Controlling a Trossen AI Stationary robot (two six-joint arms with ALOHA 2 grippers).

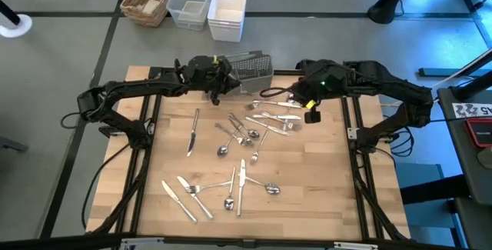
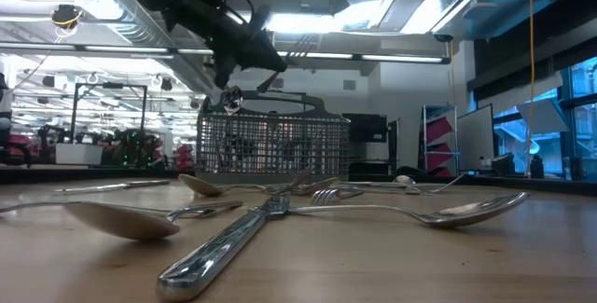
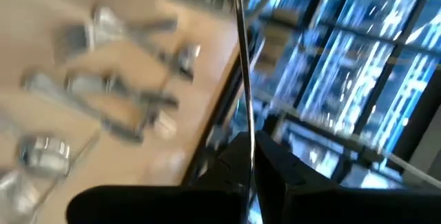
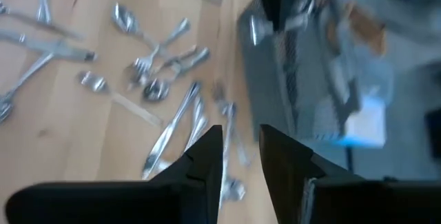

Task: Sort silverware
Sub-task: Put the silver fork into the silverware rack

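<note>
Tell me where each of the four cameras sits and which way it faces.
High: overhead, slanting down on table; both arms show.
Low: table height, level across silverware to mesh caddy; left gripper above it.
Left wrist: past shut fingers pinching a utensil handle.
Right wrist: past parted fingers at cutlery.
Shared: high and low both show the caddy.
</note>
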